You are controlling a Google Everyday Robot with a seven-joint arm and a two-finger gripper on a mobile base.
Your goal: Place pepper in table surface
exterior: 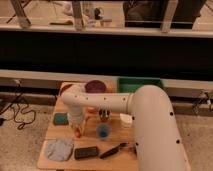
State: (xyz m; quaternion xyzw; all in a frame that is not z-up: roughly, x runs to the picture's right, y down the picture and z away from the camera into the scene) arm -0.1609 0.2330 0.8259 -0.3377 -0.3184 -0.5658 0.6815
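Note:
My gripper [78,128] hangs down from the white arm over the left half of the light tan table surface [114,138], its tip close to the wood. A small orange-red lump, the pepper [80,134], shows at the gripper's tip, partly hidden by it. I cannot tell whether the pepper is held or resting on the table. The blue cup [103,131] stands just right of the gripper.
A round dark maroon bowl [95,87] sits at the back and a green bin [140,83] at the back right. On the table are a teal sponge [61,119], a grey cloth [59,149], a black flat object [86,152], a dark utensil [115,150] and a dark can [104,115].

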